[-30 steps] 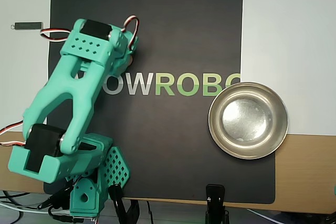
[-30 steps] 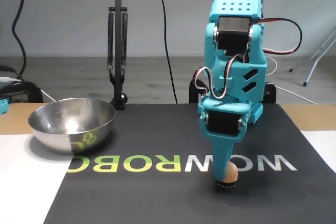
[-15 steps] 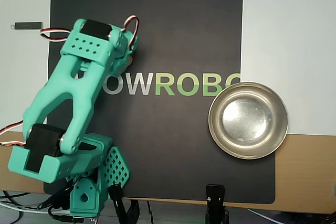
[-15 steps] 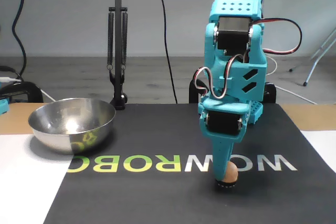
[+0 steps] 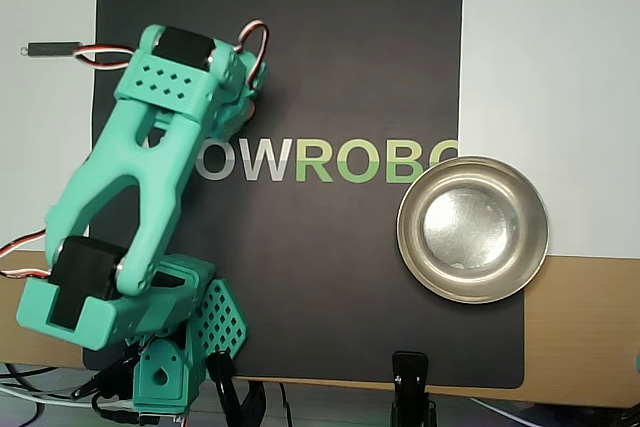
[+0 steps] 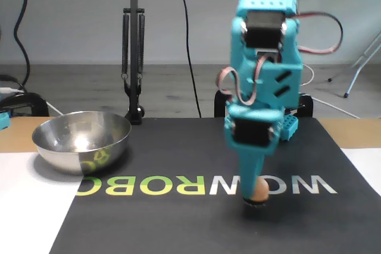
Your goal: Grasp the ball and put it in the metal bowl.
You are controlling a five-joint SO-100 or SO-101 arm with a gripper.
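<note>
In the fixed view the peach-orange ball (image 6: 260, 189) sits between the fingertips of my teal gripper (image 6: 256, 197), which points straight down and is shut on it just above the black mat, over the white "O" of the lettering. The picture of the arm is motion-blurred. From overhead the arm (image 5: 140, 177) reaches toward the mat's upper left, and its wrist hides the ball and the fingertips. The metal bowl (image 5: 410, 237) stands at the mat's right edge in the overhead view and far left (image 6: 77, 153) in the fixed view, holding nothing.
A black mat (image 5: 330, 47) with "WOWROBO" lettering covers the table's middle, with white sheets on both sides. A small dark stick (image 5: 52, 48) lies at the overhead view's upper left. A clamp (image 5: 410, 372) grips the near edge. A lamp stand (image 6: 133, 46) rises behind the bowl.
The gripper has risen slightly off the mat with the ball in it, and the wrist has shifted a little toward the overhead view's top. The bowl has not moved.
</note>
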